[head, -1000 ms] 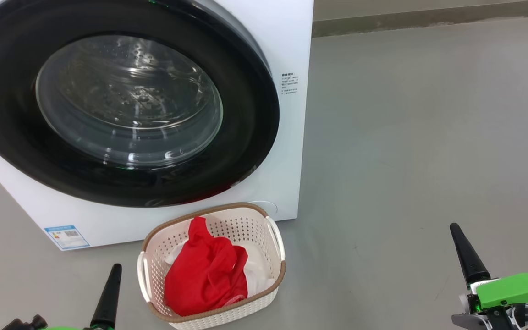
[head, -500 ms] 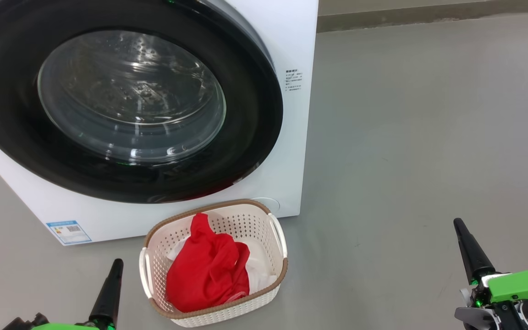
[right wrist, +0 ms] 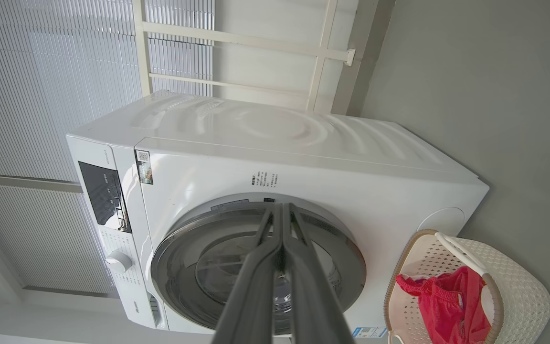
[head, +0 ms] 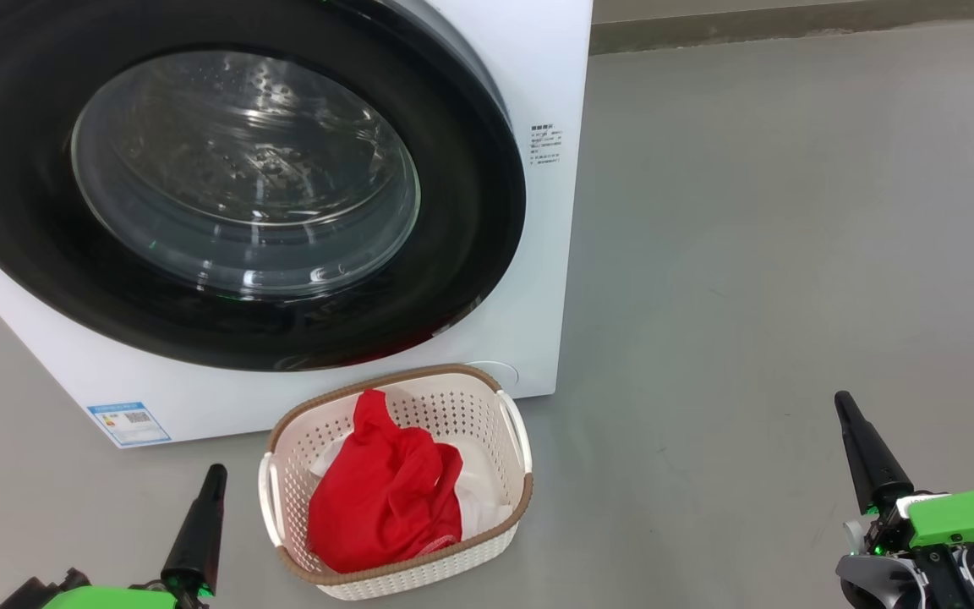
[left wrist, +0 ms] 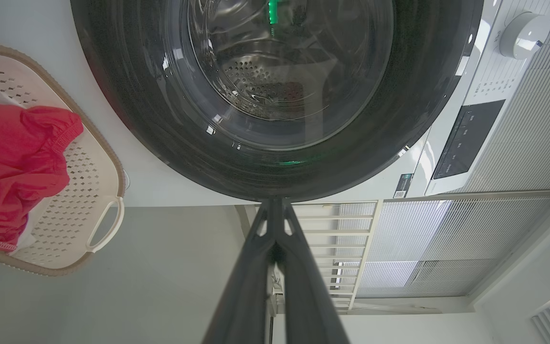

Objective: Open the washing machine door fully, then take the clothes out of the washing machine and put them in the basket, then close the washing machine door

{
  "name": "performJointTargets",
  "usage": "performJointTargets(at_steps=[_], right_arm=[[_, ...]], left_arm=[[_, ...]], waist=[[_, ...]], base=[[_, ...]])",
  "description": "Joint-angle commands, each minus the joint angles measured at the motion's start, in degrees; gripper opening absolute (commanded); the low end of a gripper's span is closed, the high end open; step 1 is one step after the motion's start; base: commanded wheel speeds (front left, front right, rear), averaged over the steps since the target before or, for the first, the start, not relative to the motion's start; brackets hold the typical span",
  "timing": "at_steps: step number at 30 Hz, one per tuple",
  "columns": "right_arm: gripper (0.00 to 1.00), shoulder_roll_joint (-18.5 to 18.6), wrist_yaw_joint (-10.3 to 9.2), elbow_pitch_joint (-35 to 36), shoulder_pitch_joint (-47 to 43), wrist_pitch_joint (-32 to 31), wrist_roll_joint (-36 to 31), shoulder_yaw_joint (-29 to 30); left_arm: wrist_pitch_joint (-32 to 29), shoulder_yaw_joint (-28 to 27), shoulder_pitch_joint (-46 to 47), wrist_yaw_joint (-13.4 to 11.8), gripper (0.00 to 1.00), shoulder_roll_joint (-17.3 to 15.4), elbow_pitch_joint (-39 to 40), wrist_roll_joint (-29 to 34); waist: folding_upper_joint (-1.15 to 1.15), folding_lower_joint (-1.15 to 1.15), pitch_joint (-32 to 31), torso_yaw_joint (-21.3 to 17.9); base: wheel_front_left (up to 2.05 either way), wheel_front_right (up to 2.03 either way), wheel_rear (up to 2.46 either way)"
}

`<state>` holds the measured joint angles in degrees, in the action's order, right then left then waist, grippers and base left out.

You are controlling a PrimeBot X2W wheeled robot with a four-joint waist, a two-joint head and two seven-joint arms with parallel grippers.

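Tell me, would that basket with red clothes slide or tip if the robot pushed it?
The basket is thin holey plastic holding only soft clothes, so it is probably light. On the smooth floor it would likely slide. It sits low and wide, so tipping seems unlikely.

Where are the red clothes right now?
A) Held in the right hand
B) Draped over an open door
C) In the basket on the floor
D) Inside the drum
C: the red clothes lie in the basket in front of the washing machine, whose door looks shut.
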<state>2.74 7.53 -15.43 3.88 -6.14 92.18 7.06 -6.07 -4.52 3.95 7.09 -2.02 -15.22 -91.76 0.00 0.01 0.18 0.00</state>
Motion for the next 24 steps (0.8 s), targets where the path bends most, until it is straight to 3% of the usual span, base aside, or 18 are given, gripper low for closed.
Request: performJointTargets(at_steps=[1, 24], right_arm=[[0.00, 0.26, -0.04, 1.41, 2.29, -0.26, 0.08, -0.66], [0.00, 0.22, -0.04, 1.41, 2.30, -0.30, 0.03, -0.60]], left_arm=[[-0.43, -2.01, 2.24, 0.40, 0.00, -0.86, 1.18, -0.39], [-0.42, -2.01, 2.24, 0.40, 0.00, -0.86, 1.18, -0.40]], waist=[[0.00, 0.00, 0.00, 0.00], [0.00, 0.00, 0.00, 0.00]], base=[[0.00, 0.00, 0.00], [0.00, 0.00, 0.00]])
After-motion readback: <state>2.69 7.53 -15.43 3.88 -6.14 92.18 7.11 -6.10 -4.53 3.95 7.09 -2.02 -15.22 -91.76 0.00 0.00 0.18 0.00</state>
